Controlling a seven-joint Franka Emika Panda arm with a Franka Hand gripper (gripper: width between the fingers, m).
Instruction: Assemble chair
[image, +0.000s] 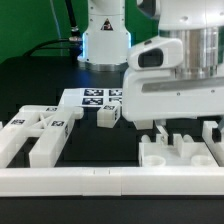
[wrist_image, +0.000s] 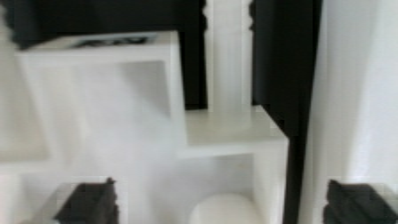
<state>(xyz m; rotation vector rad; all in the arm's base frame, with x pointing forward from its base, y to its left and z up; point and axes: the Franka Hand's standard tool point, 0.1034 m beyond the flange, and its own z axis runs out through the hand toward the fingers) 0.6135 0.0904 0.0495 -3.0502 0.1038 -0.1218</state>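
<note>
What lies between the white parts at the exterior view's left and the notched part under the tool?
A small tagged block, otherwise bare table, shown in the exterior view.

The marker board (image: 92, 97) lies flat on the black table (image: 100, 145), just off the exterior view's centre toward eleven o'clock. A long white border rail (image: 60, 182) runs straight across at six o'clock. A green backdrop (image: 25, 25) fills the ten o'clock corner.
</note>
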